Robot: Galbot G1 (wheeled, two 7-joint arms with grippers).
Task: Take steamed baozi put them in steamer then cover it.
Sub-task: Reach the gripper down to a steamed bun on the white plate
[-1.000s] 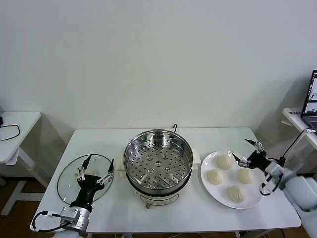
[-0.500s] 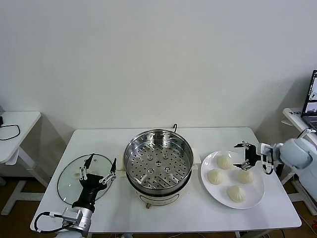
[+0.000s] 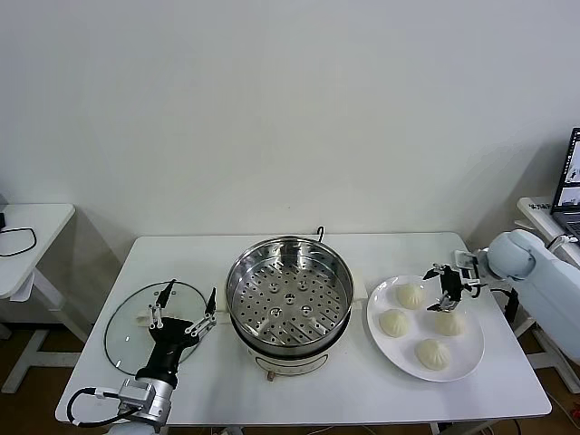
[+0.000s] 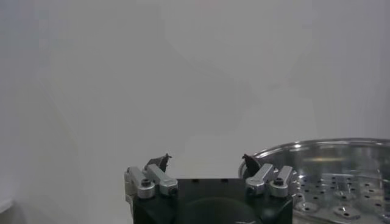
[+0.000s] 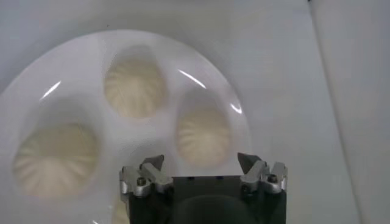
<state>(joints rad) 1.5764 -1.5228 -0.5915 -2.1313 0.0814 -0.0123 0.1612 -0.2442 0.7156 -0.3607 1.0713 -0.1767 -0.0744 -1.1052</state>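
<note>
Several off-white pleated baozi [image 3: 410,295] lie on a white plate [image 3: 467,349] to the right of the steamer [image 3: 290,294], a shiny steel pot with a bare perforated tray. My right gripper [image 3: 439,290] hovers open over the plate's back half, between two of the buns. In the right wrist view one baozi [image 5: 204,135] lies just ahead of that open gripper [image 5: 201,161], with nothing between its fingers. The glass cover [image 3: 131,322] lies flat on the table to the left of the steamer. My left gripper [image 3: 190,292] is open and empty over the cover's right edge.
A side table [image 3: 27,236] stands at the far left and a laptop [image 3: 569,186] at the far right. The left wrist view shows the left gripper [image 4: 206,159], the steamer's rim [image 4: 329,149] and the white wall. Bare tabletop [image 3: 362,399] lies along the front edge.
My right gripper has come down and tilted downward above the plate's back buns. The left gripper has barely shifted.
</note>
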